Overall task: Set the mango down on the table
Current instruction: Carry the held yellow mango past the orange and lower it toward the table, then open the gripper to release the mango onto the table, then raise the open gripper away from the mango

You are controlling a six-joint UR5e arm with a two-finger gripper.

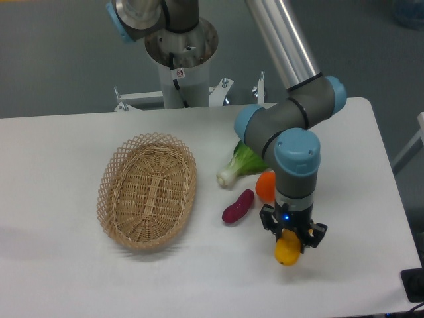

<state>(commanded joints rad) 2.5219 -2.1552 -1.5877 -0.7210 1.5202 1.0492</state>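
Note:
The yellow-orange mango hangs between my gripper's fingers, its upper half hidden by them. My gripper is shut on it, low over the front right part of the white table. Whether the mango touches the tabletop I cannot tell. The arm's wrist rises straight up from the gripper and covers part of the fruit behind it.
A round orange sits just behind the wrist, partly hidden. A purple oblong vegetable lies left of the gripper, a green leafy vegetable beyond it. An oval wicker basket stands at the left. The table's right edge is near.

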